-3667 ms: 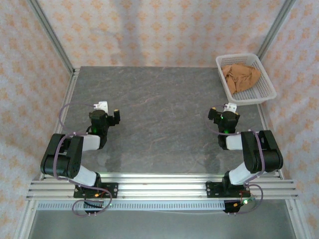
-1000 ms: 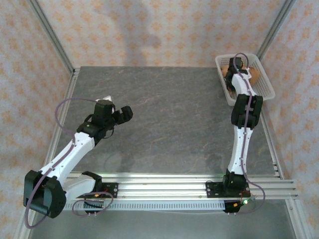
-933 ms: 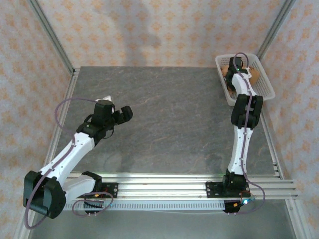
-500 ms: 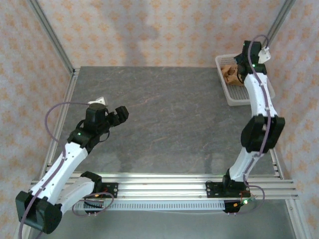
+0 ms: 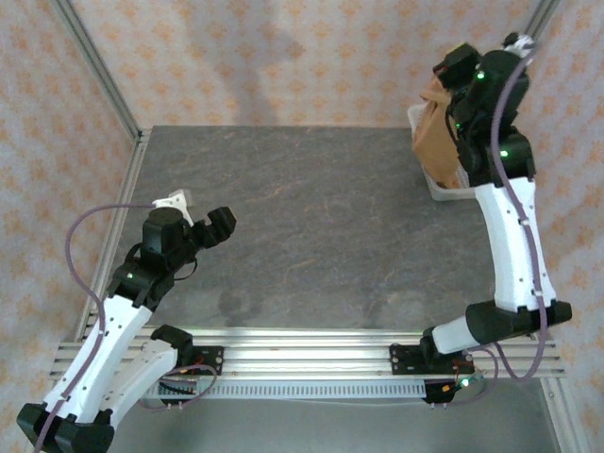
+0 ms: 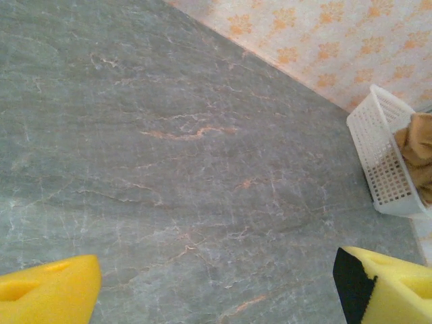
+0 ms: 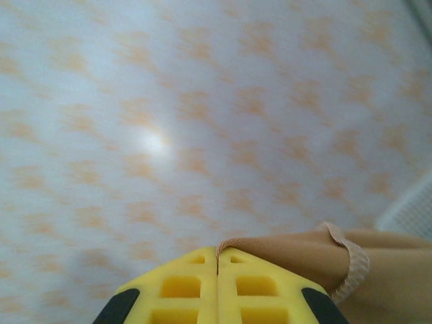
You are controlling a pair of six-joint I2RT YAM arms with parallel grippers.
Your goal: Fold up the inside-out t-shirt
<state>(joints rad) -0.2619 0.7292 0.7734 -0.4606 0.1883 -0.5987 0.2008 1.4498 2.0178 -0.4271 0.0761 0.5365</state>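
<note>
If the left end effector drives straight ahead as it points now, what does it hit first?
Probably the bare table, short of the white basket, which sits right of that line; depth is unclear.

the t-shirt (image 5: pixel 436 132) is of soft caramel-coloured fabric, plain, with no print that i can see. it hangs in the air as one long, crumpled bundle, not spread out, at the far right corner of the table. its top part is pinched in the closed right gripper (image 5: pixel 453 77), and from there the cloth falls down to the white basket (image 5: pixel 442 187), where its lower end lies inside. in the right wrist view a fold of the fabric with a ribbed, stitched edge (image 7: pixel 351 260) comes out just beside the fingers, smooth and slightly stretched.
</note>
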